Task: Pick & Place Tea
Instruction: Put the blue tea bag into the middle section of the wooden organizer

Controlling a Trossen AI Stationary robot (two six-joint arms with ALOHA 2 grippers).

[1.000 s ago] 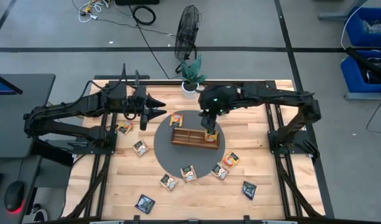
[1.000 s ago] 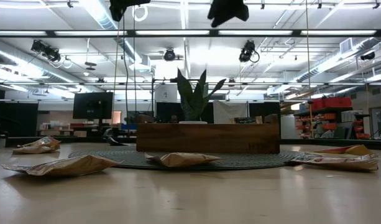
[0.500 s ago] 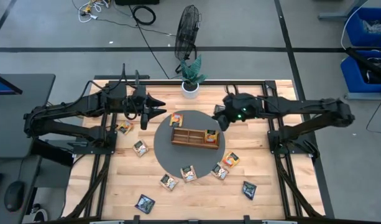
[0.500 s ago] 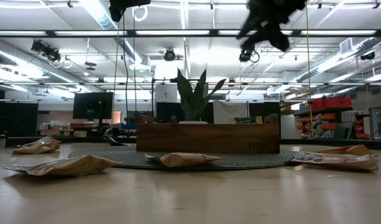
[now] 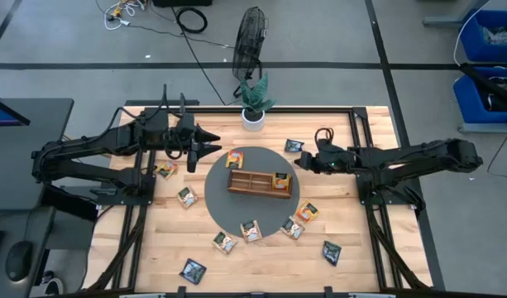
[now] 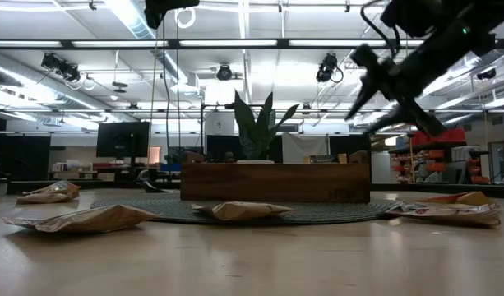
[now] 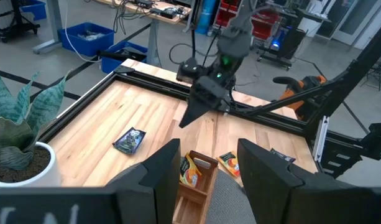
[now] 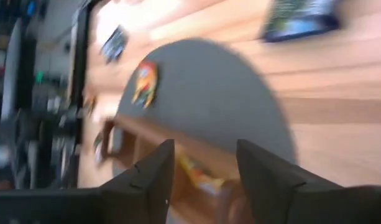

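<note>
Hovering with the right gripper [image 5: 301, 161] just off the right edge of the grey mat [image 5: 216, 197], fingers spread and nothing between them. Sitting nearest to it: a dark teal tea sachet [image 5: 294, 146], flat on the bench, probably the next pick. Already lying in the wooden tray [image 5: 257, 192], right-hand compartment: one orange-yellow sachet [image 5: 280, 180]. Lying scattered around the mat on the bench: the other sachets. Calling for a steep approach here, fingers squared to the sachet's edges and pressing low, since something so flat is likely sliding away from a shallow pinch. Waiting at the mat's left edge with the left gripper [image 5: 210, 144], fingers parted and empty too, beside another orange sachet [image 5: 235, 158].
</note>
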